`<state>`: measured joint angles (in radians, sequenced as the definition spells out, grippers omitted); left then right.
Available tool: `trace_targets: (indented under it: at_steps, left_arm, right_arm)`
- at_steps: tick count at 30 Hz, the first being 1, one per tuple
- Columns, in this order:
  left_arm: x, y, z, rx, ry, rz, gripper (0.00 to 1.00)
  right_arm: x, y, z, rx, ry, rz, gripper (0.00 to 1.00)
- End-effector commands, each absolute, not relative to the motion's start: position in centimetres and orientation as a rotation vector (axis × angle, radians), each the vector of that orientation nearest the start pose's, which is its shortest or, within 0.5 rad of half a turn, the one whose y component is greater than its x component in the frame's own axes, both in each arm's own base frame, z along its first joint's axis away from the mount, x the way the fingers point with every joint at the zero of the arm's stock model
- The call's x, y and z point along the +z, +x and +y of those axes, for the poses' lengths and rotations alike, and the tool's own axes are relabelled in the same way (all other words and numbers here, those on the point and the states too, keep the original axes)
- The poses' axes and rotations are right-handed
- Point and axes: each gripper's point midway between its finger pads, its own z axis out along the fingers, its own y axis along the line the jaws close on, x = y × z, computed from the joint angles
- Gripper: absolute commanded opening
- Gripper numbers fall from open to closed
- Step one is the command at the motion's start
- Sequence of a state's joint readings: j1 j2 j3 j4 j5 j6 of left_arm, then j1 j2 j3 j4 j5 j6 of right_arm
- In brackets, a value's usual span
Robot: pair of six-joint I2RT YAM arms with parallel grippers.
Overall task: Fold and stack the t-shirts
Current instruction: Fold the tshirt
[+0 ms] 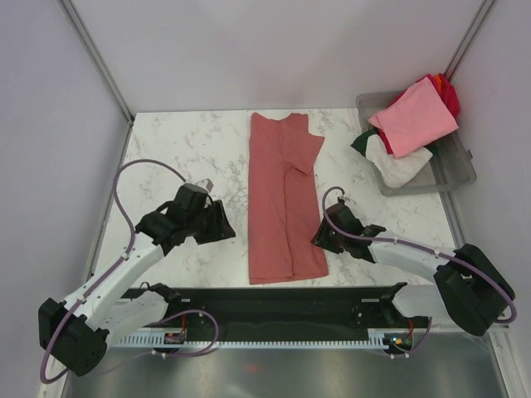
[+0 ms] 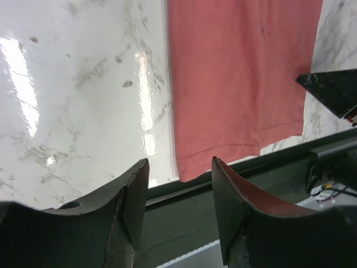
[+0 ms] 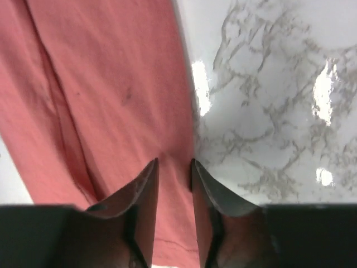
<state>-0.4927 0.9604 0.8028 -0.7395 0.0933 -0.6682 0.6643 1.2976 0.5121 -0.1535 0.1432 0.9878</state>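
Note:
The dusty brick-red t-shirt (image 1: 282, 199) lies flat on the marble table, folded lengthwise into a long strip with a sleeve folded in near the top. My left gripper (image 1: 222, 225) is open and empty, just left of the shirt's lower left part; in the left wrist view its jaws (image 2: 179, 162) frame the shirt's hem corner (image 2: 240, 72). My right gripper (image 1: 322, 236) sits at the shirt's lower right edge. In the right wrist view its jaws (image 3: 174, 162) stand a narrow gap apart over that edge of the cloth (image 3: 111, 84).
A clear grey tub (image 1: 460, 170) at the back right holds a light pink shirt (image 1: 415, 116), a bright red one (image 1: 448, 93), a white one (image 1: 398, 166) and a dark green one (image 1: 363, 141). A black rail (image 1: 274, 303) runs along the near table edge.

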Motion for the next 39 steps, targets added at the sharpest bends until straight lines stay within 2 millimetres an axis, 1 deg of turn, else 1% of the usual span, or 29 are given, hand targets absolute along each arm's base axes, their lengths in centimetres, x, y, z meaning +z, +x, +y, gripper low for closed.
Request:
trace_targets:
  at_steps: [1, 2, 3, 4, 5, 6, 7, 9, 10, 11, 13, 16, 19, 22, 24, 25, 27, 28, 30, 33, 39]
  left_arm:
    - [12.4, 18.5, -18.0, -0.672, -0.130, 2.599, 0.56]
    - [11.7, 17.7, -18.8, -0.690, -0.118, 2.617, 0.56]
    - [11.3, 17.4, -19.2, -0.698, -0.118, 2.618, 0.56]
    - [10.5, 16.8, -19.3, -0.699, -0.120, 2.635, 0.56]
    - [10.3, 16.2, -19.8, -0.717, -0.125, 2.647, 0.56]
    - [10.3, 16.1, -19.8, -0.722, -0.133, 2.638, 0.56]
    - [9.7, 15.7, -19.7, -0.714, -0.142, 2.652, 0.55]
    - [9.3, 15.4, -19.6, -0.712, -0.158, 2.656, 0.55]
    - [8.9, 15.1, -19.4, -0.707, -0.164, 2.665, 0.55]
    - [8.7, 15.0, -19.5, -0.711, -0.169, 2.673, 0.54]
    - [7.9, 14.5, -19.9, -0.719, -0.157, 2.710, 0.52]
    - [6.8, 13.8, -20.7, -0.760, -0.142, 2.749, 0.50]
    - [6.5, 13.6, -21.4, -0.800, -0.148, 2.748, 0.50]
    - [6.1, 13.4, -21.9, -0.809, -0.142, 2.770, 0.49]
    - [5.5, 13.3, -22.2, -0.795, -0.134, 2.792, 0.45]
    - [5.2, 13.2, -22.3, -0.789, -0.129, 2.800, 0.43]
    - [4.7, 13.1, -22.6, -0.785, -0.129, 2.815, 0.39]
    - [4.5, 12.9, -22.6, -0.783, -0.127, 2.821, 0.37]
    - [4.1, 12.8, -22.9, -0.793, -0.117, 2.829, 0.33]
    - [3.3, 12.5, -22.6, -0.767, -0.117, 2.854, 0.32]
    - [2.6, 12.1, -22.5, -0.752, -0.117, 2.879, 0.33]
  right_arm:
    - [2.0, 19.3, 18.4, 0.521, 0.242, 2.618, 0.52]
    - [2.3, 19.2, 18.4, 0.539, 0.232, 2.610, 0.60]
    - [2.7, 19.1, 18.5, 0.557, 0.223, 2.598, 0.62]
    - [2.8, 18.8, 18.3, 0.550, 0.210, 2.607, 0.63]
    - [2.8, 18.6, 18.3, 0.551, 0.200, 2.616, 0.64]
    - [3.2, 18.6, 18.2, 0.545, 0.193, 2.616, 0.64]
    - [2.9, 18.1, 17.7, 0.518, 0.186, 2.643, 0.63]
    - [2.9, 17.4, 17.5, 0.518, 0.150, 2.662, 0.61]
    - [2.7, 17.0, 17.2, 0.501, 0.143, 2.676, 0.60]
    - [2.6, 16.5, 17.3, 0.520, 0.126, 2.694, 0.58]
    - [2.1, 15.3, 17.1, 0.534, 0.104, 2.735, 0.56]
    - [1.9, 14.2, 16.7, 0.534, 0.082, 2.769, 0.53]
    - [1.9, 13.4, 16.5, 0.556, 0.066, 2.782, 0.50]
    - [1.7, 12.8, 16.7, 0.581, 0.049, 2.800, 0.46]
    - [1.6, 12.8, 16.6, 0.575, 0.045, 2.805, 0.33]
    - [1.6, 12.8, 16.5, 0.567, 0.043, 2.806, 0.21]
    - [1.5, 12.8, 16.6, 0.569, 0.039, 2.814, 0.14]
    - [1.4, 12.7, 16.6, 0.572, 0.038, 2.815, 0.08]
    - [1.6, 12.6, 16.8, 0.594, 0.030, 2.814, 0.01]
    - [1.9, 12.5, 17.0, 0.613, 0.030, 2.811, 0.00]
    - [2.0, 12.4, 17.0, 0.626, 0.032, 2.805, 0.00]
